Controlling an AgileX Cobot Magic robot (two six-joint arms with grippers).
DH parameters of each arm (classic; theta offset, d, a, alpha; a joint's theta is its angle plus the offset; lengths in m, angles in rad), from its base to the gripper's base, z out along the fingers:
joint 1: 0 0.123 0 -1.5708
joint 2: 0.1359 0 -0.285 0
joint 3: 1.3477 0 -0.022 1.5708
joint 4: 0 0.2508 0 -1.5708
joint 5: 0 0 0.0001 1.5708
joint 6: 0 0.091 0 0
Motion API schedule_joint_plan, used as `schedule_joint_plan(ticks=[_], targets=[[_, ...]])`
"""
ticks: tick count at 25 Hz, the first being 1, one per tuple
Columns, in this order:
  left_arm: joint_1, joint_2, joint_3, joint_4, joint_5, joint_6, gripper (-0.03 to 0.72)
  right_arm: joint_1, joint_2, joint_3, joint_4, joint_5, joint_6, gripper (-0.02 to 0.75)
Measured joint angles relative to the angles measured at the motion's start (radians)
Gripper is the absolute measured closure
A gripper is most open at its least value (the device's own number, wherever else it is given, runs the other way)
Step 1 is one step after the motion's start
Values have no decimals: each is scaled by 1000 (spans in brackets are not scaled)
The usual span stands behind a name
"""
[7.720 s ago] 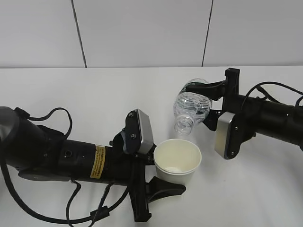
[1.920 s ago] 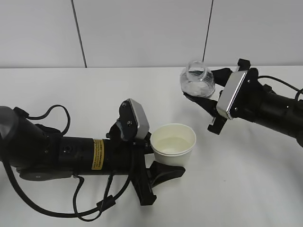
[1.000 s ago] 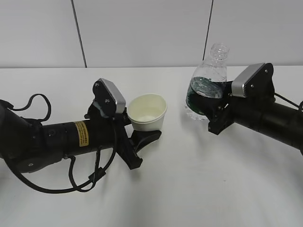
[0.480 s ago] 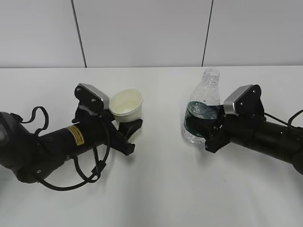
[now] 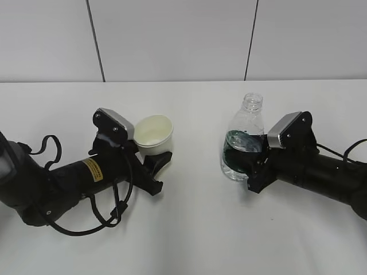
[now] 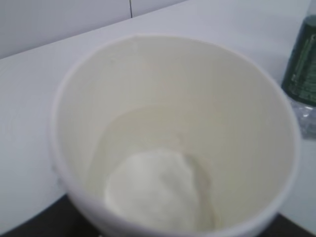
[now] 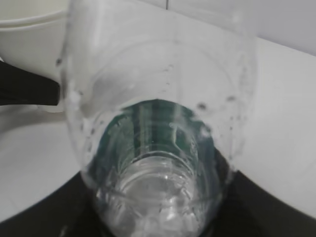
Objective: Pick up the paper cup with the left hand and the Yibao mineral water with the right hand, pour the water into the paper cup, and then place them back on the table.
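Change: over the last second or so we see both arms drop; the bottle, tipped at the cup several seconds back, is upright again.
Meaning: we judge the pour finished and the set-down under way; only release and retreat look left.
Paper cup (image 5: 153, 133): cream-white with a rolled rim, leaning slightly, left of centre, low over the counter (image 5: 195, 229); we cannot tell if its base touches. The left wrist view shows a shallow pool of water inside.
Left end effector (image 5: 156, 161): closed around the paper cup's lower wall, black fingers (image 5: 161, 159) showing beneath it.
Yibao mineral water (image 5: 243, 139): clear, ribbed, uncapped, dark green band at mid-height, nearly upright, right of centre, its base at or just above the counter. It stands well apart from the cup.
Right end effector (image 5: 250, 162): clamped on the bottle at the green band.
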Motion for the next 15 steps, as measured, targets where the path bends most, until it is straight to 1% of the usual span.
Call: schedule_joint_plan(ticks=[6,8,10,12,14,15], targets=[[0,35,-2,45,-8,0,265,0,30,-2,25,-26,-11,358],[1,36,-3,62,-13,0,263,0,32,-3,23,-32,-35,343],[1,41,-3,72,-23,-3,233,0,36,-3,23,-32,-46,276],[1,47,-3,66,-30,-12,146,0,38,-3,23,-30,-50,155],[1,47,-3,50,-40,-36,76,0,39,-3,23,-30,-50,90],[1,47,-3,43,-46,-42,57,0,39,-3,23,-30,-50,78]])
